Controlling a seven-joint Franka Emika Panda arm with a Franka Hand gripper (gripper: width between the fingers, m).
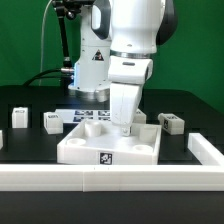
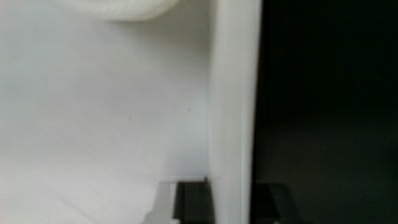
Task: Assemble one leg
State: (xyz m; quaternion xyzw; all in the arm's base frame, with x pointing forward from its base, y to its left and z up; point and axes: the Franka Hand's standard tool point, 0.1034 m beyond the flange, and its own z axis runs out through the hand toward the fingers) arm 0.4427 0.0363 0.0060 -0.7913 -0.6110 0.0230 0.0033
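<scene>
No words or numbers can be read. A sticker (image 1: 97, 57) on the arm's base (image 1: 90, 75) is too small to read. A black-and-white square tag (image 1: 105, 157) stands on the large white panel's (image 1: 75, 150) front edge.

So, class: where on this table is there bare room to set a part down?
Bare table bounded by the panel, two legs and front rail. A narrower strip between panel and side rail, near the lone leg. Crowded: panel's back edge, under the gripper.

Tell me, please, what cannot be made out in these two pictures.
1. Exterior view: the tool is white against the white panel, so whether it is open or shut is unclear.
2. Wrist view: the blurred white surfaces are too close to name.
3. Exterior view: the tag on the leg at the exterior view's right is too small to read.
</scene>
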